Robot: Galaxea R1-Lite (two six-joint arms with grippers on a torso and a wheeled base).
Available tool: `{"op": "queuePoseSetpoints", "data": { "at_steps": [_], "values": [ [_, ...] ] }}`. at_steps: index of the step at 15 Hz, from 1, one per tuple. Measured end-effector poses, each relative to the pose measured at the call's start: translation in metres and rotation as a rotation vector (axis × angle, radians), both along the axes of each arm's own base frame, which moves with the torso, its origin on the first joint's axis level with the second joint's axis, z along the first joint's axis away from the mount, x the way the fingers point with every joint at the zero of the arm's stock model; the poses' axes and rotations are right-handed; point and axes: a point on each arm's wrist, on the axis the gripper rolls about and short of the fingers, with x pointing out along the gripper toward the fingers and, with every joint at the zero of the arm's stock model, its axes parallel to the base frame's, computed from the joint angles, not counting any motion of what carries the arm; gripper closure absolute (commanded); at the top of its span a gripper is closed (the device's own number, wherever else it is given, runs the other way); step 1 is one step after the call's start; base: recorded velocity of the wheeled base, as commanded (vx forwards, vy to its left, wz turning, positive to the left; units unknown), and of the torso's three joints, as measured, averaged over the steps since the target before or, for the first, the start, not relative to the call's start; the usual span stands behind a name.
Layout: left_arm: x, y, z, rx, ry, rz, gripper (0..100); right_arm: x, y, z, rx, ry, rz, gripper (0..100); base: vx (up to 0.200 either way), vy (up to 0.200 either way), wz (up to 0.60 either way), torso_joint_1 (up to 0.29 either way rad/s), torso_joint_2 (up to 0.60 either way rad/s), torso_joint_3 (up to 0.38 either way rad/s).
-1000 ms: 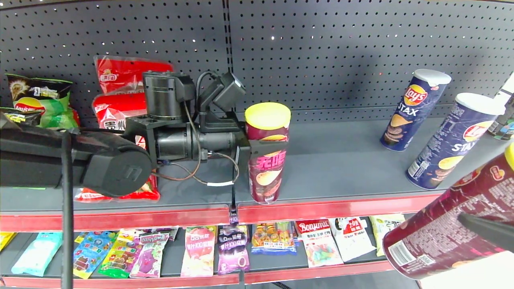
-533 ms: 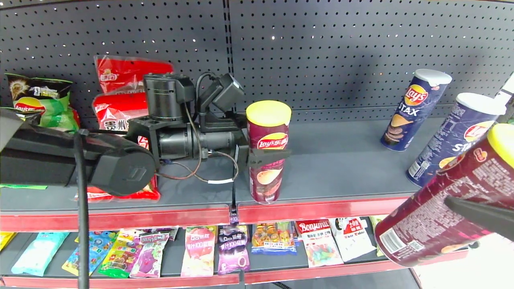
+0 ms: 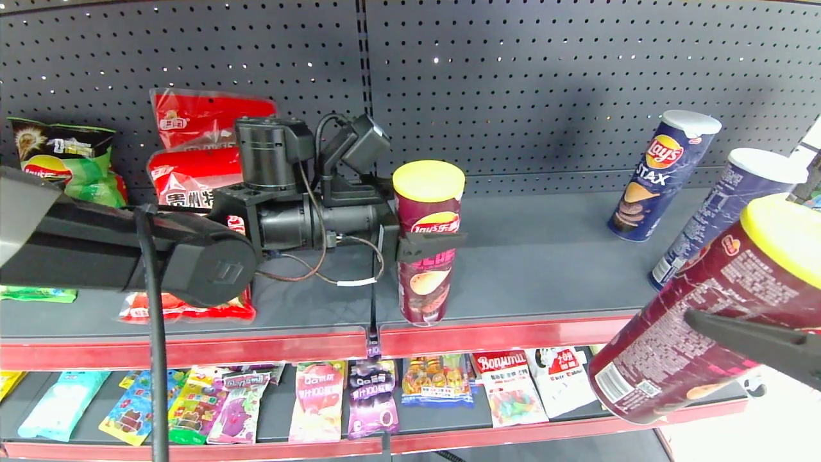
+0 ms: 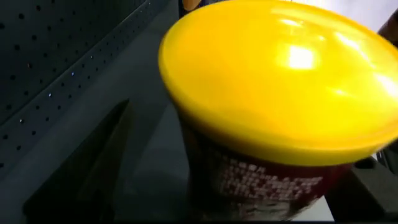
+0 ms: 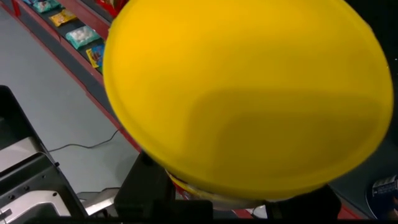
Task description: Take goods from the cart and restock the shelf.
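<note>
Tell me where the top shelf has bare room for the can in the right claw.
Bare: grey shelf between the standing yellow-lidded can and the two blue cans. Crowded: left end, with snack bags and the left arm.

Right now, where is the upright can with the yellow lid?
In the head view the can stands centrally at the front of the upper shelf, by the left gripper, red bags to its left.

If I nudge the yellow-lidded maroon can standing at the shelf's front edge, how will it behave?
The maroon can is tall and narrow, so it probably tips easily. It is round, so once down it would likely roll, perhaps off the shelf.
</note>
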Motion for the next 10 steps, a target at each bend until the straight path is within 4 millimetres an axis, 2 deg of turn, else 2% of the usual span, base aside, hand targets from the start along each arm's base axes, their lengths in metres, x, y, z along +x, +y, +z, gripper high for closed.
{"op": "queuePoseSetpoints", "data": {
  "at_steps": [4,10],
  "values": [
    [-0.017,0.009,-0.014,0.033,0.061,-0.015,0,0.017,0.008,0.006,-0.01,0.017,-0.013,100,0.0,0.0,0.0,0.0,0.0,0.0],
    [-0.039,0.036,-0.019,0.022,0.046,0.017,0,0.084,0.034,0.031,-0.016,0.03,-0.06,100,0.0,0.0,0.0,0.0,0.0,0.0]
  ]
}}
